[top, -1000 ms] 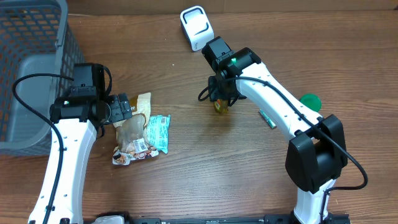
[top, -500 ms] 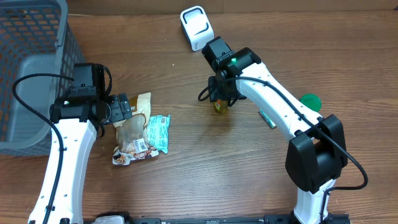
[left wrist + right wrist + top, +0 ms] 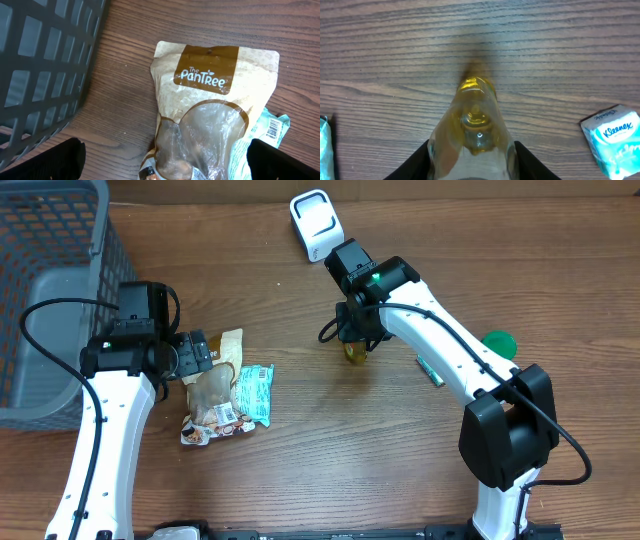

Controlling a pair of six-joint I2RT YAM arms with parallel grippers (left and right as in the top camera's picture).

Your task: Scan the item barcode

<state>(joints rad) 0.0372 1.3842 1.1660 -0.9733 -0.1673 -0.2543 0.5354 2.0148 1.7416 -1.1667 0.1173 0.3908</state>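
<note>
Wooden table (image 3: 300,470), left end effector (image 3: 165,162) apart, right end effector (image 3: 472,162) clamped on bottle (image 3: 475,115)

Soft, even light from above me; faint shadows on the table (image 3: 300,460). Close to my right hand (image 3: 472,162), the bottle (image 3: 474,115) blurs and glints.

Grey mesh basket (image 3: 50,220) at left edge, green lid (image 3: 498,342) at right, Kleenex pack (image 3: 615,132) on wooden table (image 3: 300,470)

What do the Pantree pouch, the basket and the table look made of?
Pantree pouch: matte paper-look film, with a glossy clear plastic window showing the contents. Basket: probably moulded grey plastic, judging by its even lattice. Table: wood or wood-look laminate; grain lines show.
</note>
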